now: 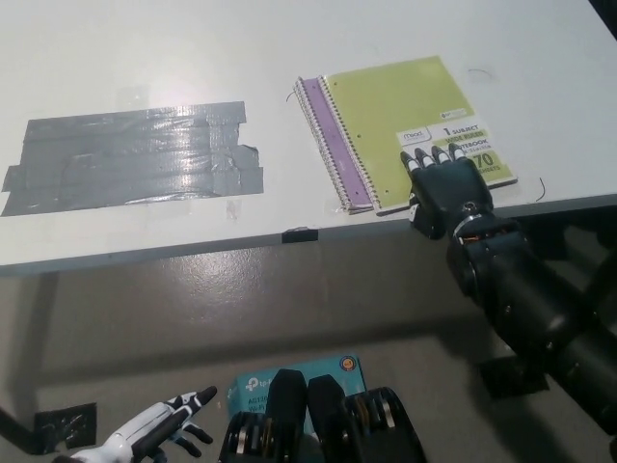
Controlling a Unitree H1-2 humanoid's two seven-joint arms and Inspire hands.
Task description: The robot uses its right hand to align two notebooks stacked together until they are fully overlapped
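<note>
A: Notebooks?
B: Lime-green spiral-bound notebook [405,116] lies on a purple spiral-bound notebook [328,135], near the white table's [289,48] front edge, right half. A purple strip shows along the left side.
A: Right hand?
B: Black right hand [445,188] lies flat on the green cover's front corner, fingers extended, grasping nothing.
A: Left?
B: White left hand [154,429] low below the table, seemingly spread. Grey tape patch [135,159] sits towards the left.

I have only the head camera, looking steeply down from above and a little back of the flat white worktop [289,39], its near edge and the grey floor [241,309] below both in frame.
</note>
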